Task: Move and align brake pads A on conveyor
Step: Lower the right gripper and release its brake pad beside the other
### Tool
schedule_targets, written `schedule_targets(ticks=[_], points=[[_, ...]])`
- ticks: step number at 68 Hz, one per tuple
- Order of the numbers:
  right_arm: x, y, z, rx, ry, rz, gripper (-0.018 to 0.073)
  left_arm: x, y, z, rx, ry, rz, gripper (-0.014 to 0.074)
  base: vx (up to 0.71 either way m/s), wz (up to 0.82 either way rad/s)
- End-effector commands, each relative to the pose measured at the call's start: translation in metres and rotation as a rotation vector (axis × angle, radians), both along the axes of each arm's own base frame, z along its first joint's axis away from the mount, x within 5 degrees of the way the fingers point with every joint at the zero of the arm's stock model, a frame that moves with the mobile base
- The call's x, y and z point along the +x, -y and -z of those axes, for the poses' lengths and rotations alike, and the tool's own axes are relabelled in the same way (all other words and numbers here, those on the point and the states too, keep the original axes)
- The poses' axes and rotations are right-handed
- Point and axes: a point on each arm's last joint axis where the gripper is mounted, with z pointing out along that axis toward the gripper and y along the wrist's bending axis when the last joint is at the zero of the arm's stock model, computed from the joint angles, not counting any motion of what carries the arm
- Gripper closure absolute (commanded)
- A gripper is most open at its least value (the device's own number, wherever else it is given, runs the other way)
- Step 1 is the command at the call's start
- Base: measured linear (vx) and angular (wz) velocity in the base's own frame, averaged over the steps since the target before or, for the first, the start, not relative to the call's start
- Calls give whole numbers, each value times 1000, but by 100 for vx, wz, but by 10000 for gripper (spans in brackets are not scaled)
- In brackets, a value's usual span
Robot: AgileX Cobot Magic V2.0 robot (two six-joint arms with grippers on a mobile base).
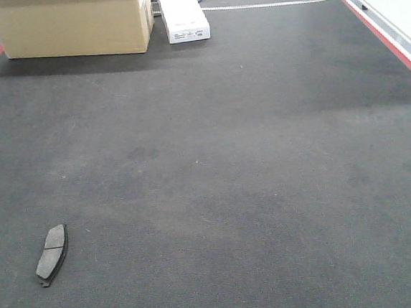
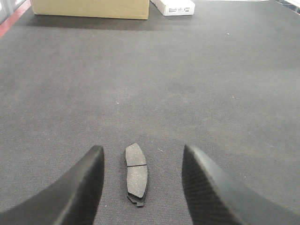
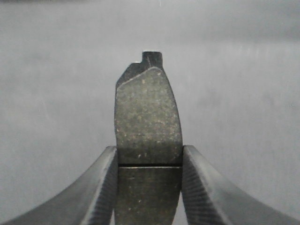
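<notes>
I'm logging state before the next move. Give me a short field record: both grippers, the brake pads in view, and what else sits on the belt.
surface: wide dark-grey fabric-like conveyor belt, red edge stripe
left gripper: open, fingers above and short of a flat dark-grey oblong brake pad lying on the conveyor belt, apart from it
right gripper: shut on a second dark-grey brake pad, near its groove
far end: brown cardboard box, white oblong box

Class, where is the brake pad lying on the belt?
The pad lies near-left on the belt in the front view, beyond and below the open left gripper's fingers.
</notes>
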Motion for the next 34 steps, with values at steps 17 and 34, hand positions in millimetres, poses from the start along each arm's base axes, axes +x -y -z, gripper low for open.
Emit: schedule_targets(ticks=[17,34], points=[[78,-16,-12,-5,-186,4,552,3,1,-14,-17,90,9,242,0,0],[148,-30,1,-43,-381,6,542,3,1,-14,-17,90,9,242,0,0]])
